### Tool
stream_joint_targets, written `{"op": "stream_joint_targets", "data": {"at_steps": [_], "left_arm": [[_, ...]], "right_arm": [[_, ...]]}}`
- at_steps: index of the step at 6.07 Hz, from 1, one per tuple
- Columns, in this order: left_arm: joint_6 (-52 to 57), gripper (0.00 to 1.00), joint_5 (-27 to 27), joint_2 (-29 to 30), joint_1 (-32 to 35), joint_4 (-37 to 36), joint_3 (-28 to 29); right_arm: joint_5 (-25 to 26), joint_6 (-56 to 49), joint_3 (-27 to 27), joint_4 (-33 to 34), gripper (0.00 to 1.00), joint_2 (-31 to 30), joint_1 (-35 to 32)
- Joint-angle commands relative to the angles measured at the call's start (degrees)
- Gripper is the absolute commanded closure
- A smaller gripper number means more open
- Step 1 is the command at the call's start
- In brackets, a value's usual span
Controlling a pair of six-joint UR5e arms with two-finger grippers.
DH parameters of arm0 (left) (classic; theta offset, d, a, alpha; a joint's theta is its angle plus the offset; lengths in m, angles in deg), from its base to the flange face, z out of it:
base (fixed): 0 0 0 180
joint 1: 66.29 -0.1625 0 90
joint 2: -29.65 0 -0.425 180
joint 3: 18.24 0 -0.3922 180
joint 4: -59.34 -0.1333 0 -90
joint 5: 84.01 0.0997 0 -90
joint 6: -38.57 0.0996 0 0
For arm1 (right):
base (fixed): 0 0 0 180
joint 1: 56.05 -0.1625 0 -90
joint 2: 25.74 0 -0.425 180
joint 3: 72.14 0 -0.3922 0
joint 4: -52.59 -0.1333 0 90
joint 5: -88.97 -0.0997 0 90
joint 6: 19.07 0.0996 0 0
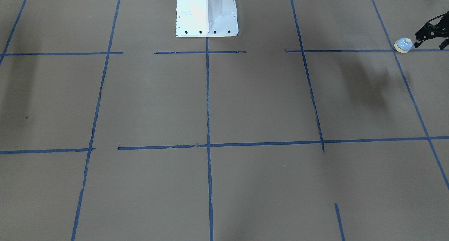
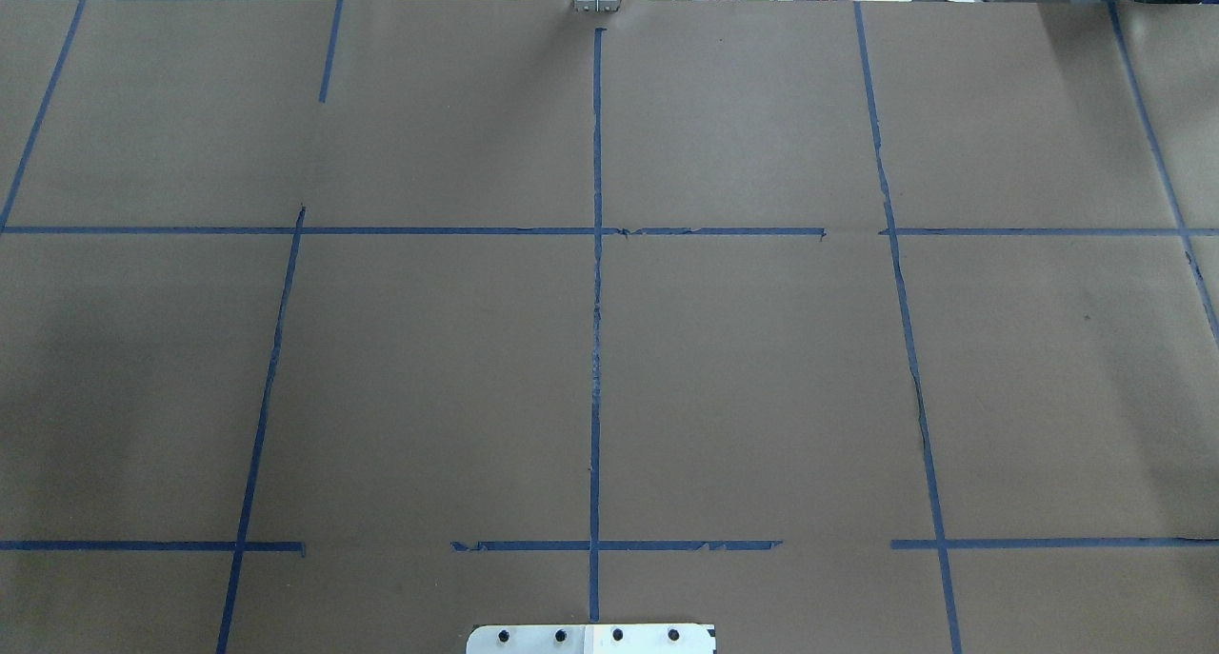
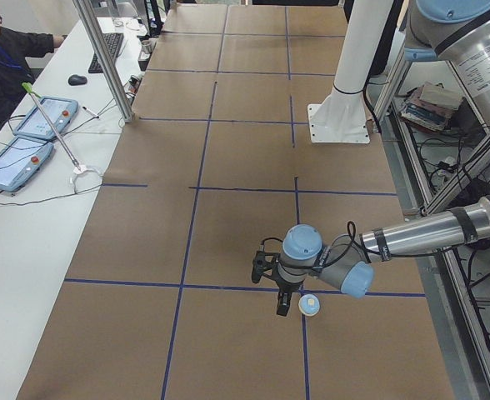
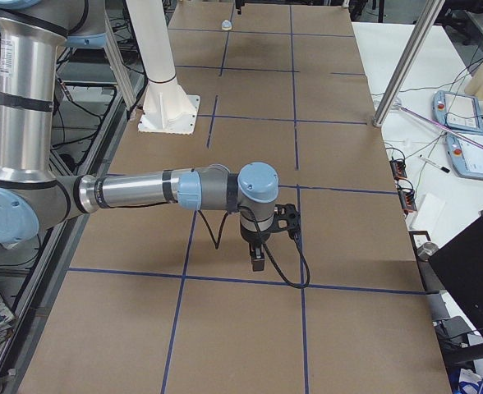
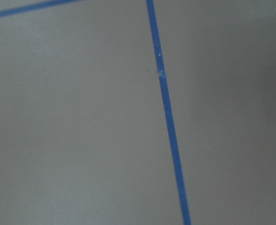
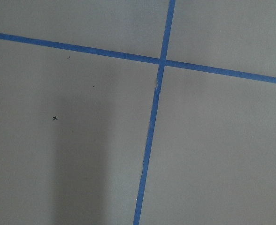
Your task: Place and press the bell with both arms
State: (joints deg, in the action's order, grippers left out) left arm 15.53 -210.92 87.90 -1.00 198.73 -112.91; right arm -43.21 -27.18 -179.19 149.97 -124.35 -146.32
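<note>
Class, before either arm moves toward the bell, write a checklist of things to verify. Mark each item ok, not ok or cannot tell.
1. The bell stands upright on the table: ok.
2. The bell is clear of the left gripper, standing beside it: ok.
3. The left gripper is open: ok, its fingers look apart.
4. The right gripper is open or shut: cannot tell.
5. The bell shows in a wrist camera: not ok, both show only taped table.

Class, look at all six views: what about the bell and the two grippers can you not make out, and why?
Right gripper: open or shut cannot be told; it shows only in the right side view, small.
Left gripper: partly cut off by the front view's right edge.
Bell: absent from the overhead and both wrist views, outside their frames.
</note>
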Motion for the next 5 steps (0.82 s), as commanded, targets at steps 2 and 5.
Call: {"op": "stream_joint_targets", "data": {"at_steps": [2,5], "left_arm": [[-4.3,0.00,-0.3,-0.5,-9.5,4.6,4.5],[-4.1,0.00,-1.8,0.5,-13.3,4.6,6.8]], "right_arm": [[0.1,-0.1,0.0,0.0,0.00,0.0,0.0],[0.1,-0.1,0.0,0.0,0.00,0.0,0.0]]}}
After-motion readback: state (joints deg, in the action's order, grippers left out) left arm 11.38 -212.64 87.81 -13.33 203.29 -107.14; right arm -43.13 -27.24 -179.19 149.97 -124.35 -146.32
